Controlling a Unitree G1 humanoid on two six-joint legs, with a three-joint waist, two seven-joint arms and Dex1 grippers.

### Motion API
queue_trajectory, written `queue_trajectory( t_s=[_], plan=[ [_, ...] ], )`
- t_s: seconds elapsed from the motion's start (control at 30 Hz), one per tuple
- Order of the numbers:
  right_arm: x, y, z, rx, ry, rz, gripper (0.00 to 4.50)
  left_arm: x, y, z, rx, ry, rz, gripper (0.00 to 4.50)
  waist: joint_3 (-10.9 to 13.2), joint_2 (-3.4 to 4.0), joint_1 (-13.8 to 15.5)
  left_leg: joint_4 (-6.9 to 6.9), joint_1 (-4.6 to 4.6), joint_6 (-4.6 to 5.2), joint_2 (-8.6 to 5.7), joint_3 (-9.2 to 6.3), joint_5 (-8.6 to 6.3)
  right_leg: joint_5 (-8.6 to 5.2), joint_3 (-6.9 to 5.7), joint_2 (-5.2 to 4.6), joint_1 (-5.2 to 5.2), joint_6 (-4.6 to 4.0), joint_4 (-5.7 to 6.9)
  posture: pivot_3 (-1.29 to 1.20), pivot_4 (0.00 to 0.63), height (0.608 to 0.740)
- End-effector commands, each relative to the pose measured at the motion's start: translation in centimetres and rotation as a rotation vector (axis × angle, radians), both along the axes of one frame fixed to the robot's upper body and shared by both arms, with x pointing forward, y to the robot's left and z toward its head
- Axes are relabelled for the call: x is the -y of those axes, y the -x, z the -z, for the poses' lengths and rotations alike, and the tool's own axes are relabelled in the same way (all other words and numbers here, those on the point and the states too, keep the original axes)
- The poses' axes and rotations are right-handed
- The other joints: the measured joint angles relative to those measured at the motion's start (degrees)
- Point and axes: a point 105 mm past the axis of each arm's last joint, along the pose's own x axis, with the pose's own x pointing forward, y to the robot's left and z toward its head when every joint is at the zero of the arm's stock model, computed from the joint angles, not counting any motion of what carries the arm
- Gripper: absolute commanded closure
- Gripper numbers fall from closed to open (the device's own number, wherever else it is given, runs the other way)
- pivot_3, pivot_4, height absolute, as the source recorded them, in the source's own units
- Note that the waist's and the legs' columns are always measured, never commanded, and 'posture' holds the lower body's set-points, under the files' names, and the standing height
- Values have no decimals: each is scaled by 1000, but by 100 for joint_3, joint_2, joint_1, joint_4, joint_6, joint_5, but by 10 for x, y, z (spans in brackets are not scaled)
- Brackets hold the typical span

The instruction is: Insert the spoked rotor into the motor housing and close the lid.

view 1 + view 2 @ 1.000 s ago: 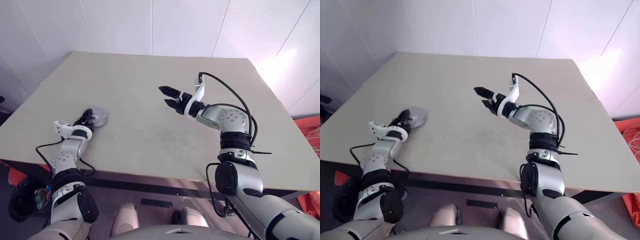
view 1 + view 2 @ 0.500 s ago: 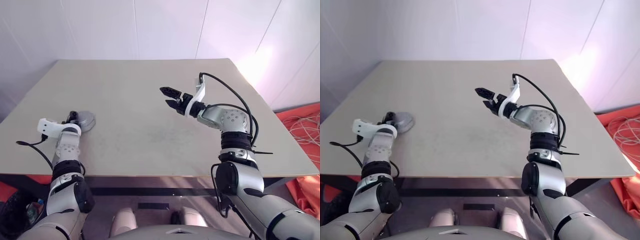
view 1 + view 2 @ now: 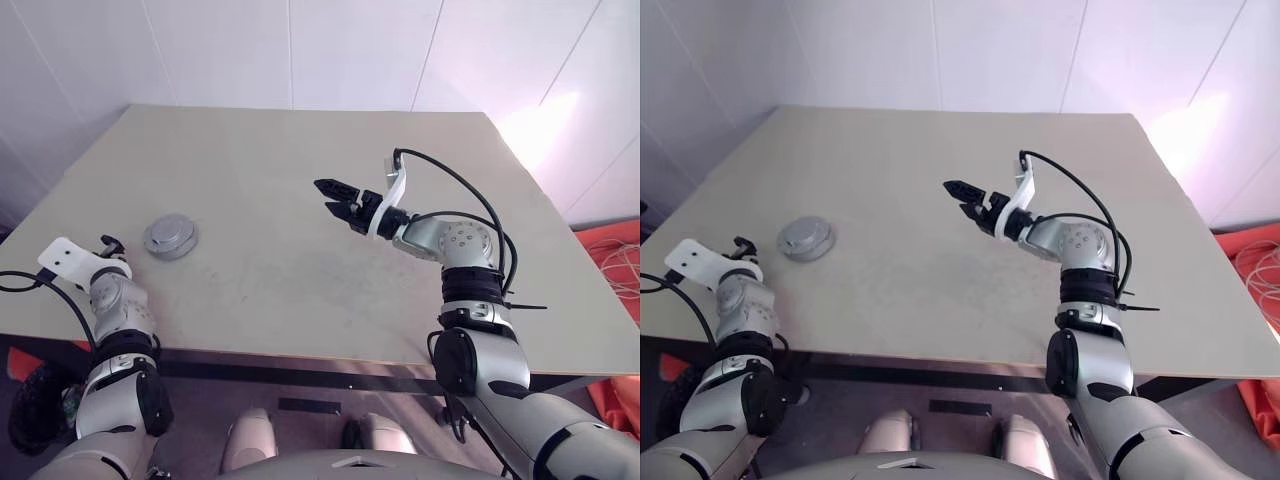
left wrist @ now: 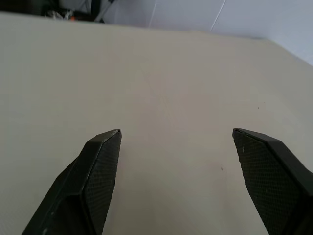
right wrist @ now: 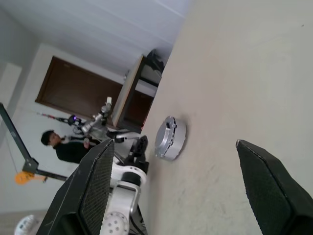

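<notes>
- White wall panels stood behind the beige table (image 3: pixel 300 180), which was bare apart from one assembly
- We saw the lid (image 3: pixel 168 234), a silvery disc, sitting closed on a round body near the left edge; we took that body for the motor housing (image 3: pixel 170 246), though only its pale side wall showed
- We could not see the spoked rotor; if it was inside, the lid hid it, so we could not confirm it was seated
- Our left gripper (image 3: pixel 106 243) hung over the table near its left edge, just beside the assembly but apart from it; the wrist view showed its fingers (image 4: pixel 98 171) spread wide over bare table, gripping nothing
- Our right gripper (image 3: pixel 332 197) hovered above the table's middle, well apart from the assembly, jaws wide and empty
- In our judgement the work looked finished; the risk was a lid resting tilted or not pressed home, which a knock from the nearby left arm could shift
- Copper windings and the lid's segments were too small to make out
- A person stood far off in the right wrist view, details unclear
</notes>
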Motion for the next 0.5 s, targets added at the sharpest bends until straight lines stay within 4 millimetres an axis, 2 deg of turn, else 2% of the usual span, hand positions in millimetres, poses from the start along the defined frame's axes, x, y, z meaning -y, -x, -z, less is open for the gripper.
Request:
queue_trajectory(
  t_s=[0.03, 0.1, 0.17, 0.23, 0.3, 0.4, 0.5],
  plan=[
    [2, 13, -27, 295, 8, -33, 0, 9, -18, -54, 85, -251, 119, 631, -1, -6, 99, 0, 0, 1, -3, 0, -1, 0, 0, -4, 0, 1, 0, 0, 0, 740],
    [6, 24, -25, 445, 74, -65, 0, 33, -31, -75, 116, -399, 284, 631, -1, -12, 179, 3, 6, 1, -6, 0, -1, -15, 0, -10, 7, 30, 0, 0, 0, 740],
    [10, 37, -20, 551, 148, -143, 0, 68, -43, -88, 168, -485, 494, 631, 0, -16, 268, 12, 10, 1, -9, 0, -1, -21, 0, -16, 16, 45, 0, 0, 0, 740],
    [19, 49, -10, 637, 237, -236, 0, 113, -47, -94, 222, -524, 769, 631, 1, -17, 297, 16, 16, 0, -22, -1, -1, -24, 4, -27, 28, 41, 0, 0, 0, 740],
    [28, 57, 0, 685, 310, -306, 0, 145, -42, -93, 254, -520, 984, 631, 1, -17, 284, 24, 26, 1, -34, 1, -1, -24, 14, -37, 45, 42, 0, 0, 0, 740],
    [43, 61, 17, 728, 454, -367, 0, 180, -25, -85, 247, -503, 1246, 631, 2, -16, 219, 24, 29, 4, -37, 7, -2, -23, 21, -39, 58, 41, 1, 0, 0, 740],
    [55, 62, 34, 761, 587, -404, 0, 199, -11, -70, 190, -488, 1398, 631, 2, -15, 144, 20, 34, 2, -20, 10, -1, -21, 19, -25, 53, 31, 6, 0, 0, 740]
  ],
)
